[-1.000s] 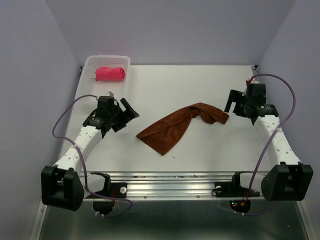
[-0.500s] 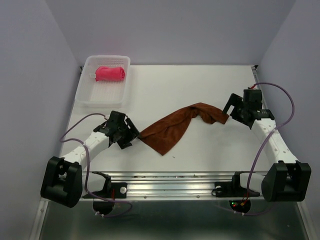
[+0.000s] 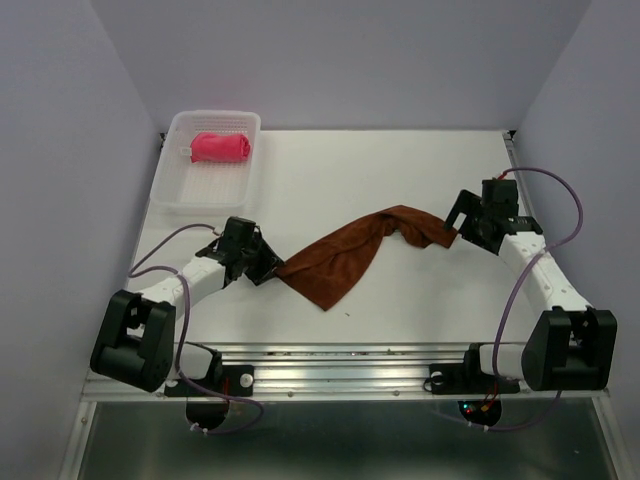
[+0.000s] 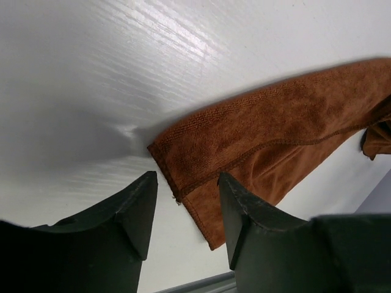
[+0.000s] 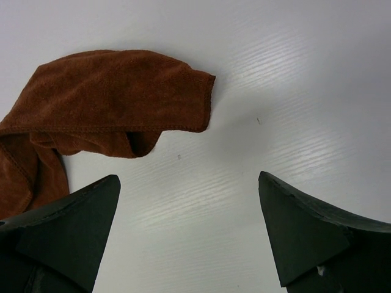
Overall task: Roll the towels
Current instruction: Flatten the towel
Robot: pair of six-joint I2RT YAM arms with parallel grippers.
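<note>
left claw (image 4: 186,183): jaws partway apart, straddling the hemmed near-left corner of the brown towel (image 3: 350,260); gap visible on both sides, no pinch on the cloth.
right claw (image 5: 188,177): spread wide, holding nothing, low over the desk (image 3: 400,300), just beside the towel's far-right end.
brown towel: rust terry pile with a stitched hem; twisted diagonal strip mid-desk, wide flat end near-left, folded-over bunched end far-right.
pink towel (image 3: 220,147): bright pink-red, compact bundle, at the far end of the basket (image 3: 172,190).
basket: translucent white plastic, rectangular, dotted floor; sits at the desk's far-left corner.
desk: white, smooth, faint streaked grain; bare surface along the far edge and between towel and near edge.
edges: metal rail (image 3: 340,362) runs along the near edge; lilac walls (image 3: 60,150) close in on the left, right and far sides.
arms: left one lies low between basket and near edge; right one hugs the right edge.
</note>
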